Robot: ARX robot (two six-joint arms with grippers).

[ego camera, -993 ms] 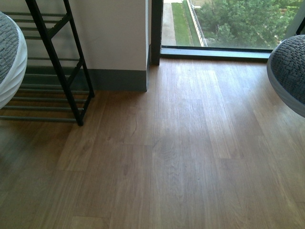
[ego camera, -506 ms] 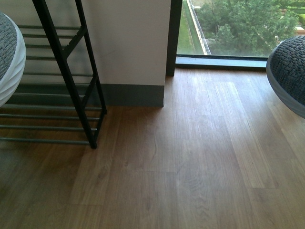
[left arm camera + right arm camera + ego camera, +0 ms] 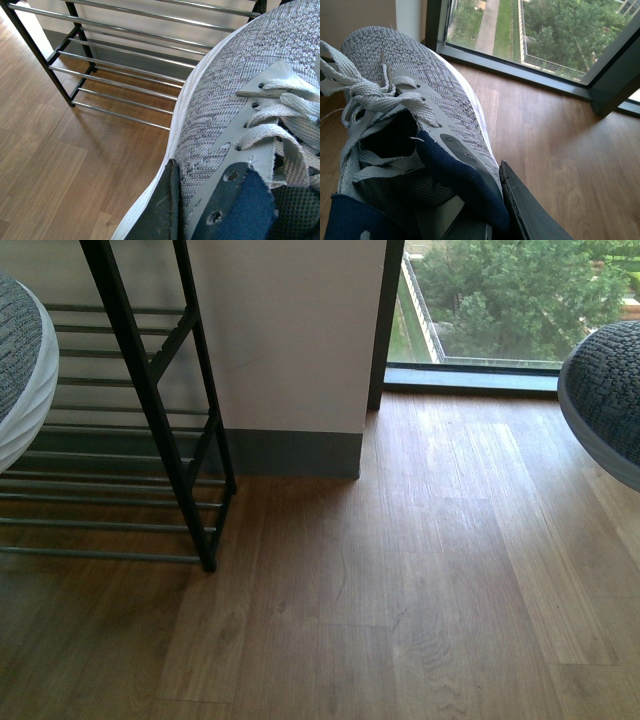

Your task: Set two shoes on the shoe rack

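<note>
The left gripper (image 3: 172, 216) is clamped on the left shoe (image 3: 225, 110), whose toe points at the shoe rack (image 3: 125, 82) close in front. The right gripper (image 3: 496, 215) is clamped on the right shoe (image 3: 420, 85), farther from the rack, near the window (image 3: 545, 35).

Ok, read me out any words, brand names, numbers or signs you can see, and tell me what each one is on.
None can be read. No word, logo or number shows on the left-side shoe, the right-side shoe or the shoe rack. Wall, floor and window carry no signs either.
</note>
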